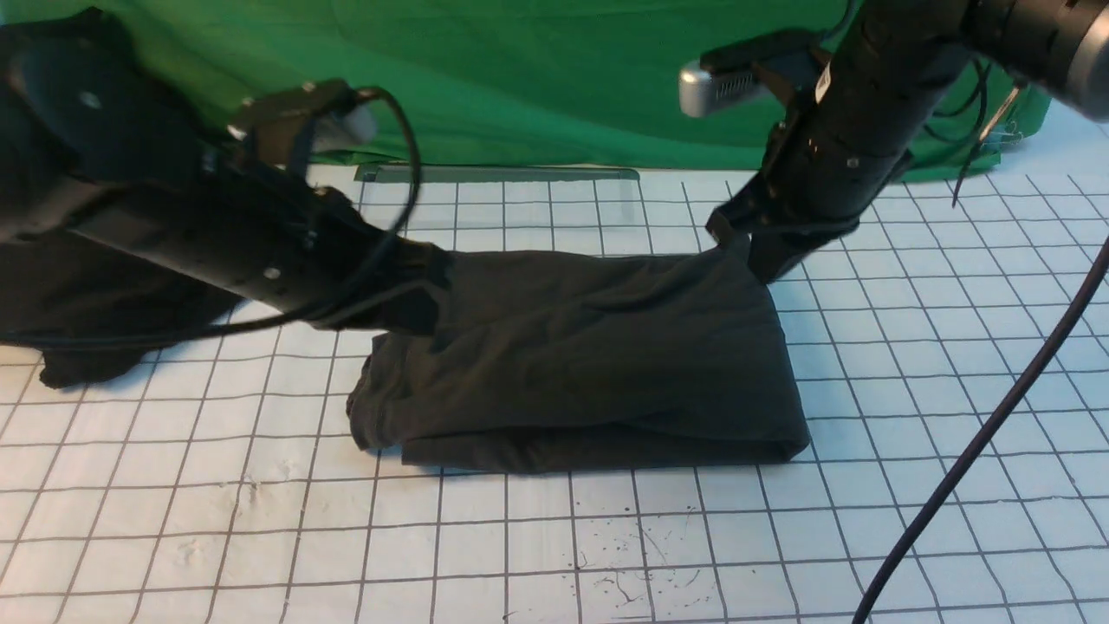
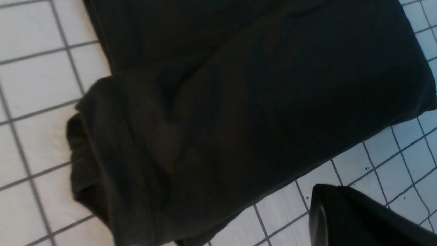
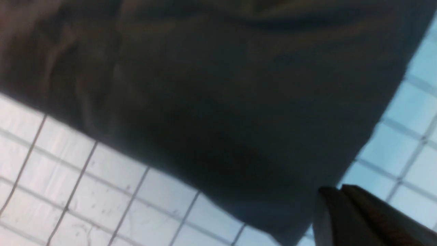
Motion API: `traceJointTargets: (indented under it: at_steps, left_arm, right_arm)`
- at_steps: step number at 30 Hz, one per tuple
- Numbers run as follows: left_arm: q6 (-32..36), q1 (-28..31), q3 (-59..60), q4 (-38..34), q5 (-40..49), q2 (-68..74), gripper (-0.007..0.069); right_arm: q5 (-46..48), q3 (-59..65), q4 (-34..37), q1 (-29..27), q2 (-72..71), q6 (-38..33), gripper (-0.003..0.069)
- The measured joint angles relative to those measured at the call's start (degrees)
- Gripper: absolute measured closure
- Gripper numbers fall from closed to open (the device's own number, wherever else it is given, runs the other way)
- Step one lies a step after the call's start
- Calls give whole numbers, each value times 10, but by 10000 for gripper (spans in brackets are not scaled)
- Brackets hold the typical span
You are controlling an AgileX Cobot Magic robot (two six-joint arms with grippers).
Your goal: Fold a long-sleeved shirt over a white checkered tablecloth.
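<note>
**Task status.** The long-sleeved shirt (image 1: 589,364) lies near the middle of the white checkered tablecloth (image 1: 260,537) as a compact, roughly rectangular stack of several layers. Its near edge is a rounded fold. The left end is uneven, with a bunched hem protruding. No sleeve hangs loose, and the chest print is not in view. Judgement: folding is largely done, and squaring the left end and retracting both arms is what is left.

**Claws.** The left claw (image 2: 327,212) is clenched at the far left corner of the stack, and nothing shows between its jaws. The right claw (image 1: 762,256) is clenched at the far right corner. Whether it pinches that corner cannot be told.

**Surface.** The tablecloth covers the surface. Black specks (image 1: 624,555) mark its near part, and a dark cable (image 1: 996,416) crosses it on the right. A second dark garment bundle (image 1: 78,303) lies at the left, partly behind the left arm.

**Room.** A plain green cloth (image 1: 520,87) hangs behind the far edge.
</note>
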Motion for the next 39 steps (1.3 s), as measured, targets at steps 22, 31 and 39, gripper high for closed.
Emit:
traceJointTargets:
  at_steps: [22,31,39]
  left_arm:
    - [-23,-13,0,22,-8,83,629]
    - [-23,-13,0,-17,-28,30,629]
    - [-19,-76,0,-31,-48,53,629]
  right_arm:
    - [-169,245,61,-107,14,-17,658]
    - [-191,250,79,-123,-84,-20,658]
    - [-199,250,85,-123,-107,-21,658]
